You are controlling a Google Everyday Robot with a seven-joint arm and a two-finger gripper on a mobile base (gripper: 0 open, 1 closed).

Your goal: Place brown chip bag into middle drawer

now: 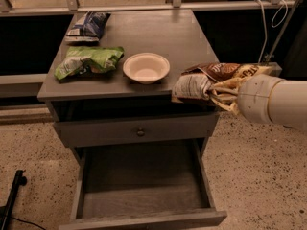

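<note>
Where tabletop [148,32] ends at rt, gripper [223,92] clamps brown chip bag [213,73].

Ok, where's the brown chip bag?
Right of the camera view: the brown chip bag is in the gripper, jaws shut on it, at the front corner of the table, beside the bowl.

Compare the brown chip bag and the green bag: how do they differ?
The brown chip bag is held in the gripper at the front right corner of the table; the green bag lies free on its left side. The brown chip bag is dark with white lettering, the green bag bright green. Both are crinkled snack bags.
</note>
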